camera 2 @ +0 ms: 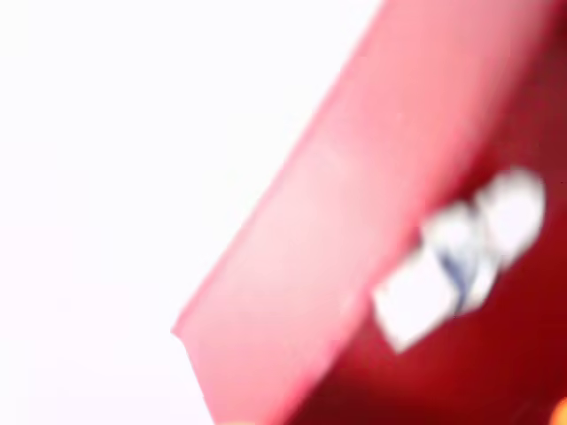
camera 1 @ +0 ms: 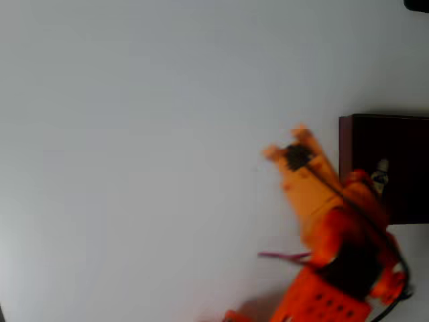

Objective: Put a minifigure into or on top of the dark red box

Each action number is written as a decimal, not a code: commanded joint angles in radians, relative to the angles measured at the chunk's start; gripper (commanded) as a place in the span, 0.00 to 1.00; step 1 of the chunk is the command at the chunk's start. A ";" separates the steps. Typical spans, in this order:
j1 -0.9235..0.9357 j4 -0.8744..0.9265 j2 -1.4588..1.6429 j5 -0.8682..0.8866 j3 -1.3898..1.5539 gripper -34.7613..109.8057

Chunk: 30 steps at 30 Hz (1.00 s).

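The dark red box (camera 1: 395, 141) stands at the right edge of the overhead view, its inside very dark. The small white minifigure (camera 1: 381, 173) lies inside it, near its left wall. My orange gripper (camera 1: 287, 142) hovers over the left wall of the box, with its two fingertips spread and nothing between them. The blurred wrist view looks along the box's red wall (camera 2: 354, 239), with the minifigure (camera 2: 461, 261) lying slanted on the dark red floor behind that wall.
The white table (camera 1: 134, 161) stretches wide to the left of the arm. The orange arm's base (camera 1: 328, 298) sits at the bottom right, with a thin pink cable (camera 1: 281, 255) beside it. A dark object (camera 1: 417, 5) pokes in at the top right corner.
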 commanded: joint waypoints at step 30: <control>-0.919 -0.440 1.284 -0.235 1.206 0.24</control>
